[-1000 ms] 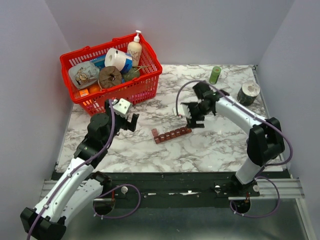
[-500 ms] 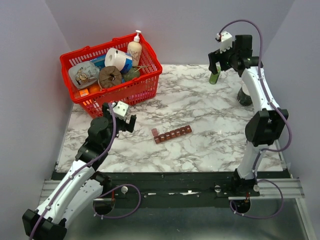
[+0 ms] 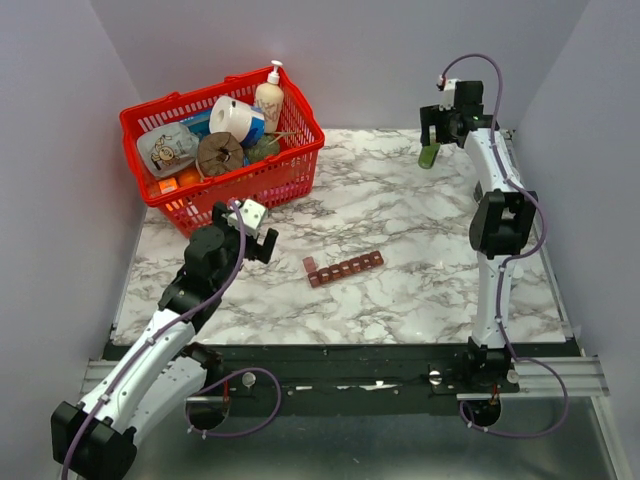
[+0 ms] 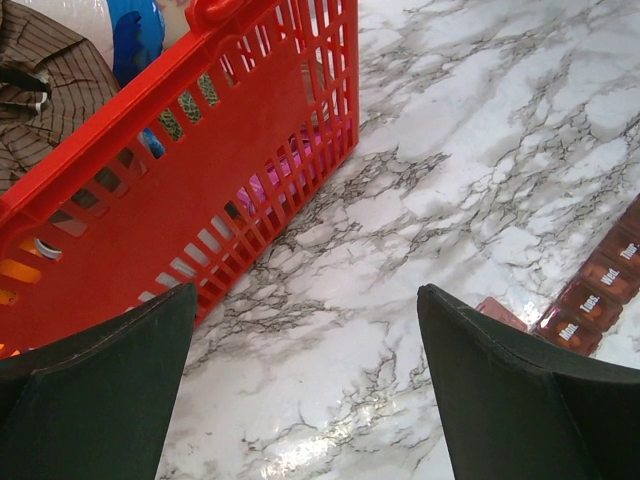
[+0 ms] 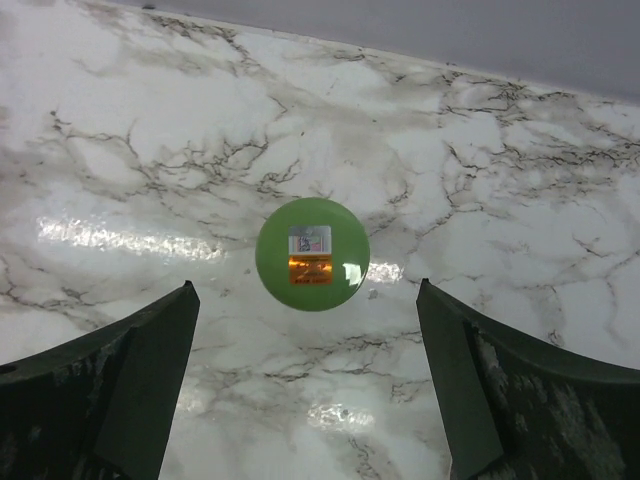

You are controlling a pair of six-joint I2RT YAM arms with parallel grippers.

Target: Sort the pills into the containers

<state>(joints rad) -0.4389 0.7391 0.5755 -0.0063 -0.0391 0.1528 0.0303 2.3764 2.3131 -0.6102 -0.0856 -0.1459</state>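
Observation:
The containers, a dark red-brown strip of small lidded compartments (image 3: 343,269), lie on the marble table centre; its end with day labels shows in the left wrist view (image 4: 598,292). A green bottle (image 3: 429,156) stands at the back right; the right wrist view looks straight down on its round cap (image 5: 312,254). My right gripper (image 3: 437,133) hovers above the bottle, open and empty, with its fingers (image 5: 110,385) spread on either side of the cap. My left gripper (image 3: 262,240) is open and empty, just left of the strip and beside the basket. No loose pills show.
A red mesh basket (image 3: 200,92) full of household items stands at the back left; its wall (image 4: 200,190) is close to my left fingers (image 4: 520,400). Grey walls close in the table at the back and sides.
My right arm swung from the table's middle up to the back right corner and now points down over the green bottle. My left gripper shifted slightly.

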